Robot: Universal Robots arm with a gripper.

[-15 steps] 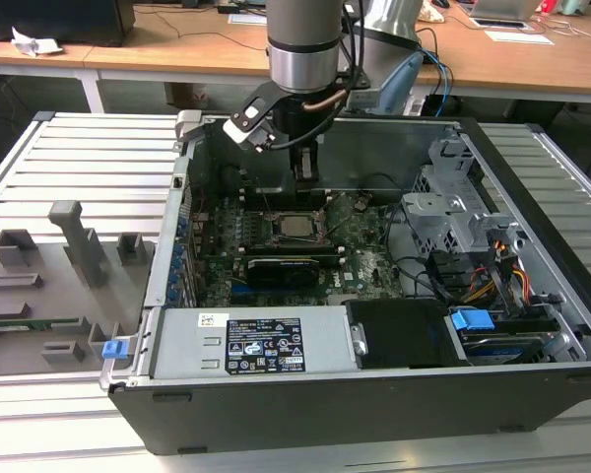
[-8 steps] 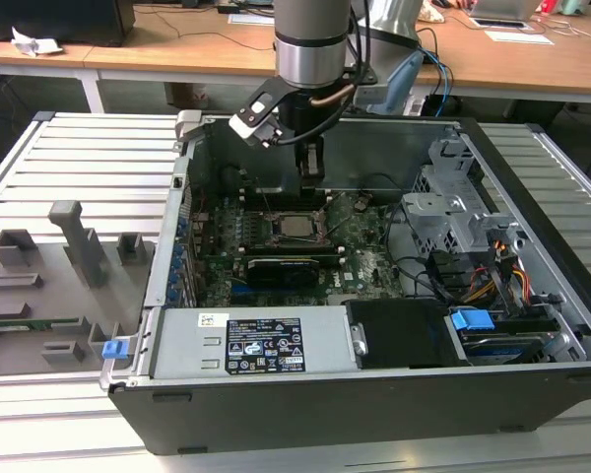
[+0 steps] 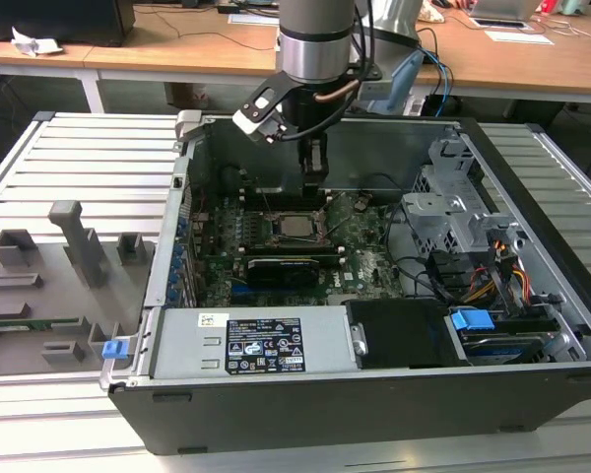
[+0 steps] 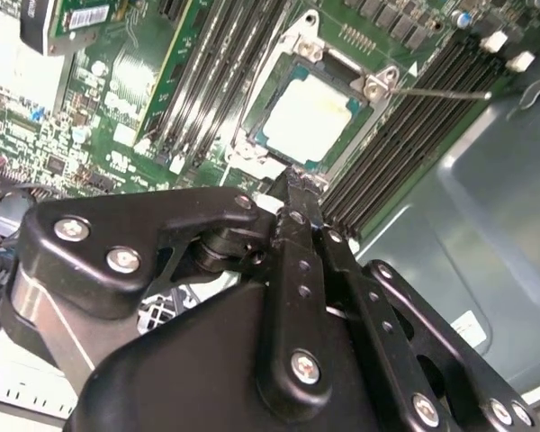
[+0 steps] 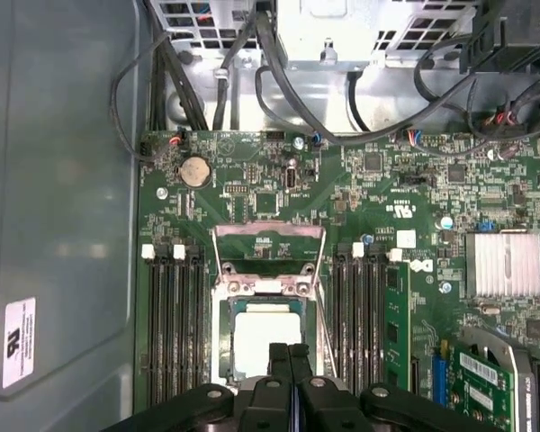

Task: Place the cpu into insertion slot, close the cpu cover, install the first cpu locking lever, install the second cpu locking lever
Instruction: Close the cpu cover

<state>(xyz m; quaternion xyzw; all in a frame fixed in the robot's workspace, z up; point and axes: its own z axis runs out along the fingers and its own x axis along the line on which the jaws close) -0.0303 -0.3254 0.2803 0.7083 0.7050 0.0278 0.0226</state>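
The cpu [image 5: 265,337] lies flat in the insertion slot [image 5: 223,335] on the green board, its silvery top showing in both wrist views [image 4: 308,117] and in the exterior view [image 3: 297,226]. The cpu cover [image 5: 268,232] is swung open and stands on the side of the slot away from my gripper. A thin wire locking lever [image 4: 432,91] sticks out from one corner of the slot. My gripper [image 5: 290,358] is shut with nothing between its fingers. Its tips [image 4: 292,184] hover at the slot's near edge, several centimetres above the board [image 3: 313,192].
The board sits inside an open computer case [image 3: 532,197]. Memory slots [image 5: 175,324] flank the slot on both sides. A black card [image 3: 291,266], a power supply [image 3: 246,345], a drive cage [image 3: 453,207] and loose cables [image 5: 279,81] crowd the case.
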